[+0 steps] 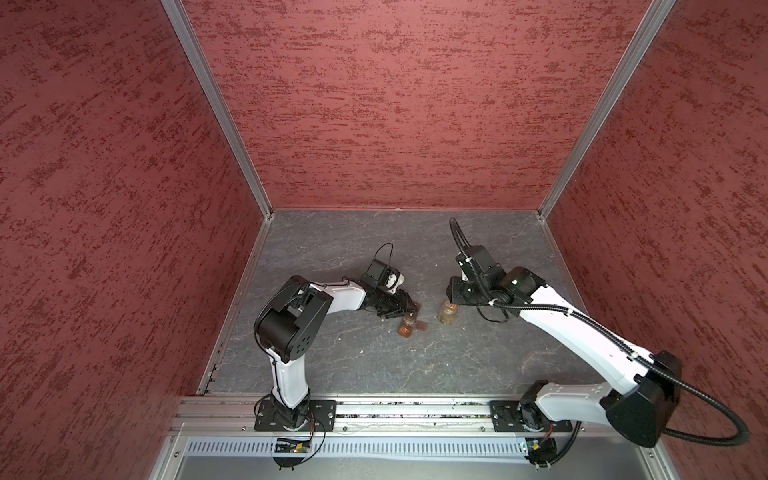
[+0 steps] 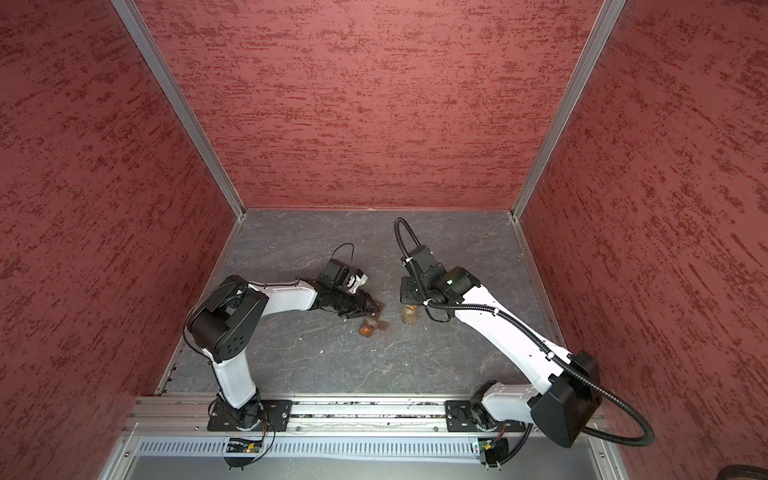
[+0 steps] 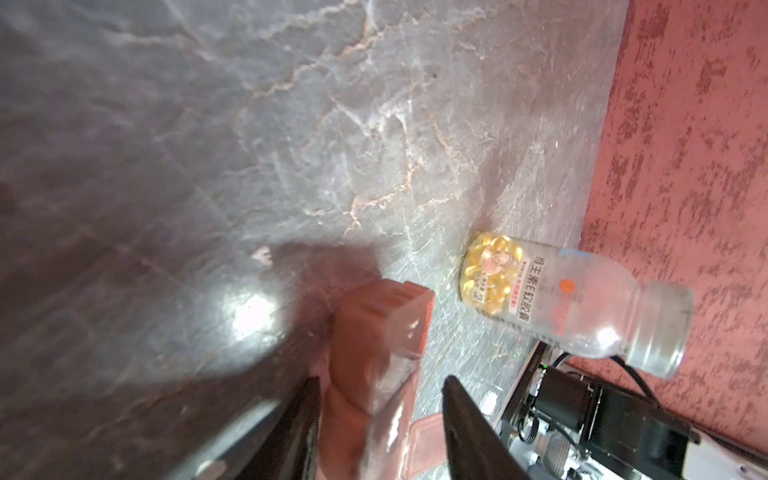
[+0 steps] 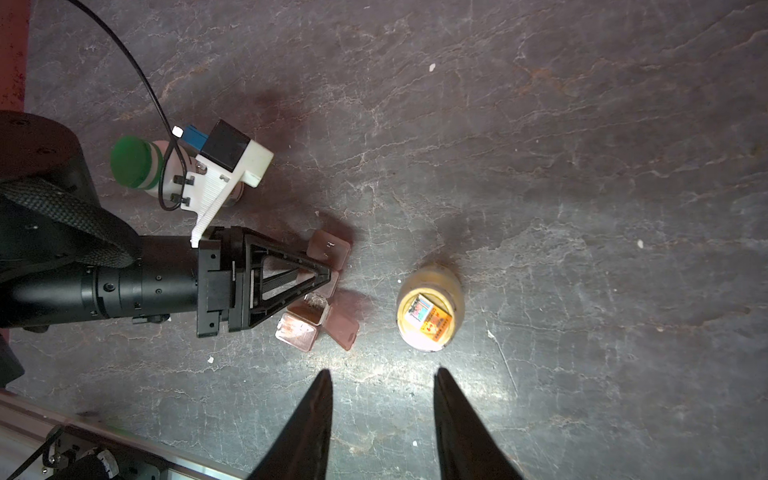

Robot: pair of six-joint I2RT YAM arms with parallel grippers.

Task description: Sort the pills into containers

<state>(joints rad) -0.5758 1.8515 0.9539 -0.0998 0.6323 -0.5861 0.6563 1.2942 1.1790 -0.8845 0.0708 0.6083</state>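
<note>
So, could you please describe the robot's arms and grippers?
The left arm and right arm have white shells and black joints. A ribbed black conduit follows the right arm. The left gripper and right gripper have black, tapering fingers; the left wrist carries a white camera mount.

Brown containers [image 4: 297,330], yellow pills [image 3: 488,266]
</note>
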